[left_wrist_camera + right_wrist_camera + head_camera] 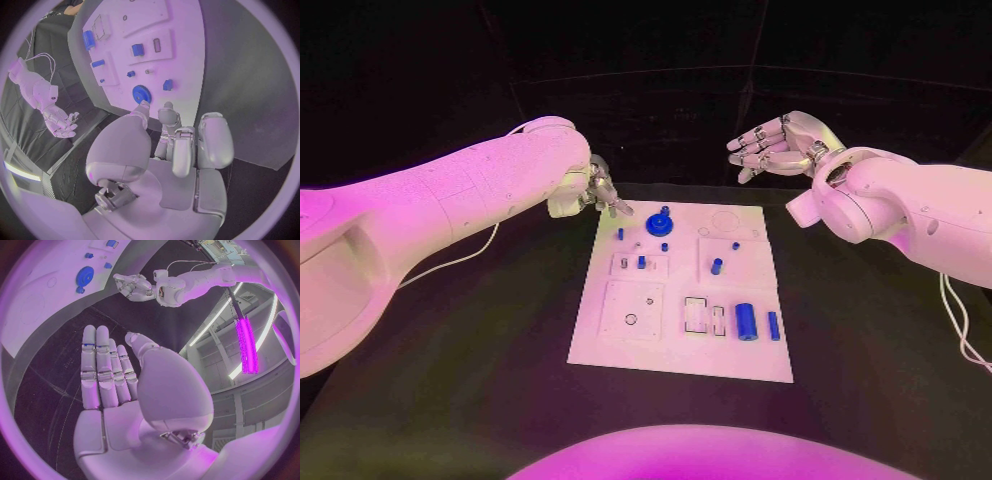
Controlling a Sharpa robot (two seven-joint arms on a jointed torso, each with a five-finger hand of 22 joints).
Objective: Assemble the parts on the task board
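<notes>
The left hand [599, 192] is held just beside the task board's [625, 345] far left corner, fingers curled, nothing gripped. The right hand [776, 145] is held flat, fingers extended, close together. The blue gear [659, 226] may be displaced by a hasty, misaligned approach.

Task board [37, 305] cut off at circle's rim — smallest parts [620, 234] too small to tell shape.

Left robot hand [599, 190] curled; right robot hand [777, 145] open, raised.
</notes>
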